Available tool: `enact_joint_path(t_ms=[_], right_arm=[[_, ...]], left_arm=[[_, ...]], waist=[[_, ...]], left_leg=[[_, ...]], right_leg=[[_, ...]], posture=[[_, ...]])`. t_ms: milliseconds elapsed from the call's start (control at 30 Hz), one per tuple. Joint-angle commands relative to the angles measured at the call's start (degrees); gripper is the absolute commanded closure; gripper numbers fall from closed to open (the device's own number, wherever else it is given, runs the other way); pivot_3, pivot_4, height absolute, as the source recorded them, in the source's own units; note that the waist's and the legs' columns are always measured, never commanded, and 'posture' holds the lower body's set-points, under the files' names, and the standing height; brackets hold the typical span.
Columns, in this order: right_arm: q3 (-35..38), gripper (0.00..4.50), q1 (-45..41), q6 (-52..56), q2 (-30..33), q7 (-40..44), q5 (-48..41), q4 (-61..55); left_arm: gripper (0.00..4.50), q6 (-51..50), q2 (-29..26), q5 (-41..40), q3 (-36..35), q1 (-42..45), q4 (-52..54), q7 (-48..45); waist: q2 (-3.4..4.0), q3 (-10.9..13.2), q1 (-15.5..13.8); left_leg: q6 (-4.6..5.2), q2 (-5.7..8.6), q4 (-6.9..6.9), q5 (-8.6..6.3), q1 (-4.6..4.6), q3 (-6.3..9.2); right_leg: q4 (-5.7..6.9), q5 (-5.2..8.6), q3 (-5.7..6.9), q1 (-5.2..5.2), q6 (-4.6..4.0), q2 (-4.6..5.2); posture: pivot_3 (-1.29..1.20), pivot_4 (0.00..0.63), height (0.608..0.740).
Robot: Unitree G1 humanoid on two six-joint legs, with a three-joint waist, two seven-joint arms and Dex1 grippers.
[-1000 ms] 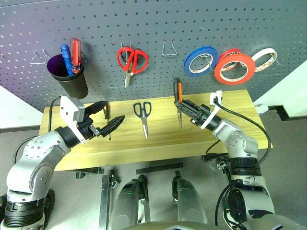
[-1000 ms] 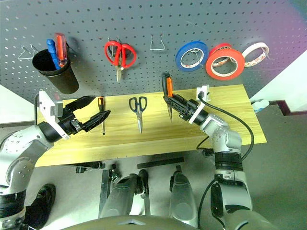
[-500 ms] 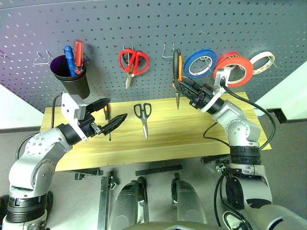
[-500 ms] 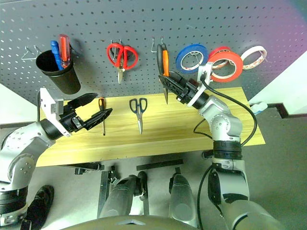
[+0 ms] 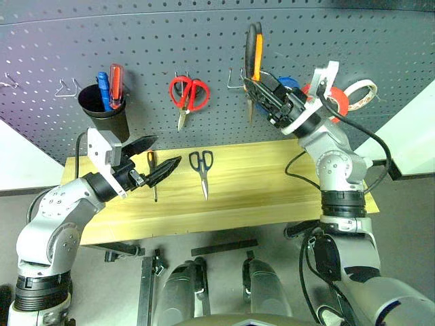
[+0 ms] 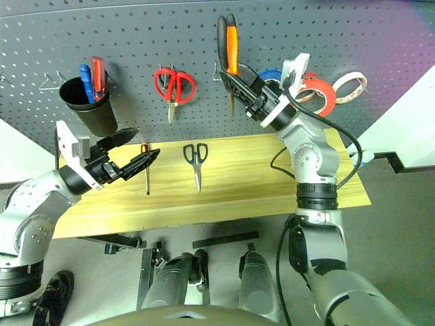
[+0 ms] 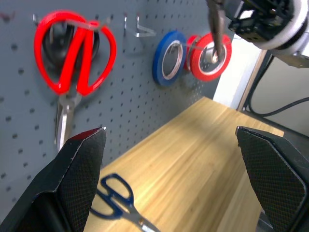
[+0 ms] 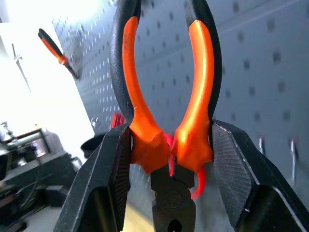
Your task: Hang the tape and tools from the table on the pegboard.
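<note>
a: nearest first, what was left on the counter (image 5: 272,193)?

b: two of the task's tools lay flat on the wood: the slim screwdriver (image 5: 152,171) with the orange-and-black handle, and just to its right the dark-handled scissors (image 5: 202,170). neither had been lifted, so i'd count both as still to do.

a: and the left end effector (image 5: 155,160)?

b: it hung over the counter's left part, close beside the screwdriver, with its fingers spread wide and nothing between them. i judged it was lining up for that screwdriver, though it wasn't touching it.

a: the right one?

b: the right end effector (image 5: 257,87) was raised up against the pegboard (image 5: 204,34), clamped on the pliers (image 5: 253,54) near the joint, with the orange-and-black handles pointing up and the nose down. the pliers sat close by a wire hook (image 5: 236,80) between the red scissors and the tape rolls (whether a handle had caught on the hook, i couldn't tell). not hung yet, in my reading, since the grip was on.

a: and on the board itself?

b: the wide orange-red tape (image 7: 209,57) hung at the right, next to a blue roll, so that part looked done. roughly: tape finished, pliers about to be hung, screwdriver and scissors remaining.
</note>
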State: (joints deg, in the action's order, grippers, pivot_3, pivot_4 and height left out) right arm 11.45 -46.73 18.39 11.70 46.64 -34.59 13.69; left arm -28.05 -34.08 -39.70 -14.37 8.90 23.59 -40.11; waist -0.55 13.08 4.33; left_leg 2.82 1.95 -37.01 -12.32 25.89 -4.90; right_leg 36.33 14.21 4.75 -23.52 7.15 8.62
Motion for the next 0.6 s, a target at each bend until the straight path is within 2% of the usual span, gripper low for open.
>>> enact_joint_path(t_ms=[33,367,600], right_arm=[[-0.14,2.4,-4.24,-6.67,-2.05,-1.53,2.34,3.98],[1.22,2.4,-12.01,-20.85,-6.09,-7.21,7.27,20.32],[1.41,2.4,-16.7,-27.37,-6.62,-7.75,9.13,28.04]], left_arm=[[0.0,0.92,0.26,-0.96,-1.11,0.6,2.01,0.39],[0.0,0.81,0.37,-0.91,-1.4,-1.48,3.73,1.49],[0.0,0.46,0.07,-1.36,-1.71,-2.33,4.48,2.0]], waist=[[0.0,-0.39,0.11],[-0.01,-0.74,0.27],[0.0,-0.74,0.44]], left_leg=[[0.0,-0.01,-0.01,0.0,-0.01,0.0],[0.0,-0.01,-0.03,0.01,-0.04,0.01],[0.0,-0.01,-0.05,0.02,-0.06,0.01]], right_leg=[[0.0,0.0,0.0,0.01,0.0,-0.01],[0.04,-0.01,-0.01,0.03,-0.01,-0.02],[0.1,-0.01,-0.03,0.02,-0.01,-0.02]], posture=[[-0.15,0.093,0.74],[-0.12,0.098,0.74],[-0.11,0.104,0.74]])
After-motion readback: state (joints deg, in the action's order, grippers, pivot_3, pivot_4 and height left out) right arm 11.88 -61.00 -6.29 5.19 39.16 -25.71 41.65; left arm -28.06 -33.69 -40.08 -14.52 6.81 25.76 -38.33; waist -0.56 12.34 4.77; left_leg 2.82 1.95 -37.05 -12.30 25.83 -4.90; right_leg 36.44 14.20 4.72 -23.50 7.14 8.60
